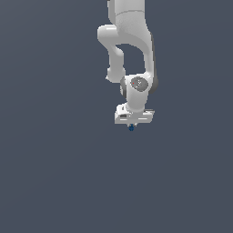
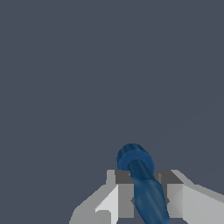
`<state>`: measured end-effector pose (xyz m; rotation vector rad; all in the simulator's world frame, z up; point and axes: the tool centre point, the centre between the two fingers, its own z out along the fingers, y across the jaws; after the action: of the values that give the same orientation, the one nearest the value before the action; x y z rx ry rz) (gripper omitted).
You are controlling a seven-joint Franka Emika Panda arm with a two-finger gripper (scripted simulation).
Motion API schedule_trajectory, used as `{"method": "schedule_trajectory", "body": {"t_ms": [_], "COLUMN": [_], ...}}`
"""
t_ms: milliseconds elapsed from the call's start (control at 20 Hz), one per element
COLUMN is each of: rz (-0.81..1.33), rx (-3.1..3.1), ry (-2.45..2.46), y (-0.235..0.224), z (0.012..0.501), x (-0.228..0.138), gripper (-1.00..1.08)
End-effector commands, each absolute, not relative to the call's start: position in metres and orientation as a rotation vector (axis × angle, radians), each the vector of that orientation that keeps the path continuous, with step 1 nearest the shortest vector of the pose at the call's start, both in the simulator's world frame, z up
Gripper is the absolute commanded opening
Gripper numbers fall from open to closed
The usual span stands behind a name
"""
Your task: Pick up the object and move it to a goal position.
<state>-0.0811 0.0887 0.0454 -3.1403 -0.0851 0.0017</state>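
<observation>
Holding the dark blue object [image 2: 146,192] clamped between its fingers [image 2: 124,199], the gripper [image 1: 132,124] appears in the carrying step; next requires transport to goal.

The exterior view looks from well back and high up, facing the white jointed robot arm [image 1: 129,50], which enters at 12 o'clock and ends near frame centre over a plain slate-grey floor [image 1: 54,173]. The wrist view sits close behind the grey fingers [image 2: 124,199], looking past them at that floor. Both views share the small dark blue rounded object [image 1: 131,128] at the fingers.
</observation>
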Motion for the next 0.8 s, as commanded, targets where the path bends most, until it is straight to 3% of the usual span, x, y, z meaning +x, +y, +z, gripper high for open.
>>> {"method": "schedule_trajectory", "body": {"t_ms": [0, 750], "rz": [0.000, 0.000], "rx": [-3.140, -3.140], "ry": [-0.085, -0.085], "y": [0.088, 0.070], "z": [0.051, 0.132], "x": [-0.078, -0.023], "gripper": [-1.00, -1.00]}}
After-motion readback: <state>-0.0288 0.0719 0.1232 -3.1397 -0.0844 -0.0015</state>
